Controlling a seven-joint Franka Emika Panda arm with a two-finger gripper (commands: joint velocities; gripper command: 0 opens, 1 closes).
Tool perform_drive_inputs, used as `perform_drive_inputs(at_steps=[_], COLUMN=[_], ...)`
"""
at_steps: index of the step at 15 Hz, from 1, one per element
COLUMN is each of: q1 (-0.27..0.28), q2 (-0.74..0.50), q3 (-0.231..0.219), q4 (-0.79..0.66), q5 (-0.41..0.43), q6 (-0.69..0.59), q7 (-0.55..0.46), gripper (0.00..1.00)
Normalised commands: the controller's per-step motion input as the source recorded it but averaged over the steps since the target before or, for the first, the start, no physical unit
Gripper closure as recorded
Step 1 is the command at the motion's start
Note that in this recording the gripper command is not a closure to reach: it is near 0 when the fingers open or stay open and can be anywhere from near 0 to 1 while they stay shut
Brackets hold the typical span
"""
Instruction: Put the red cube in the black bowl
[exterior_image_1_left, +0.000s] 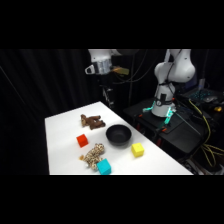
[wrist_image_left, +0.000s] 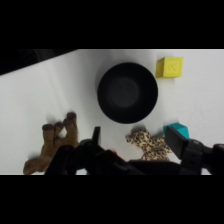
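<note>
Gripper (exterior_image_1_left: 107, 95) hangs high above the far end of the white table (exterior_image_1_left: 60, 145), well clear of everything on it; its fingers are spread wide apart, as the wrist view shows. Nothing appears to be held.

Below it, near the far edge, lies a brown plush toy (exterior_image_1_left: 92, 120), legs splayed; in the wrist view the same toy (wrist_image_left: 54, 142) sits at lower left. Toward the table's middle stands the black bowl (exterior_image_1_left: 118, 135), upright and with nothing visible inside; from the wrist camera its round dark hollow (wrist_image_left: 127, 92) fills the centre.

Red cube (exterior_image_1_left: 82, 140) rests on the table to the bowl's left in the side view, near it but apart, between the brown toy and a leopard-spotted plush toy (exterior_image_1_left: 93, 155). Only a sliver of it shows in the wrist view.

Spotted toy (wrist_image_left: 149, 145) lies just beside a cyan cube (exterior_image_1_left: 104, 166) at the near edge; the cyan cube (wrist_image_left: 176, 132) is partly hidden by the linkage in the wrist view. Yellow cube (exterior_image_1_left: 137, 149) sits near the bowl's right, apart from it (wrist_image_left: 169, 67).
</note>
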Motion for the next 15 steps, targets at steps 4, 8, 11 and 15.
perform_drive_inputs(at_steps=[4,8,11,15], q1=[-0.032,-0.072,-0.065,-0.067], q2=[0.59,0.54,0.4,0.29], q3=[-0.042,-0.009,0.02,0.04], q4=[0.75,0.66,0.51,0.36], q5=[0.034,0.018,-0.006,0.006], q6=[-0.14,-0.06,0.06,0.13], q7=[-0.34,-0.49,-0.28,-0.19], gripper=[0.0,0.0,0.0,0.0])
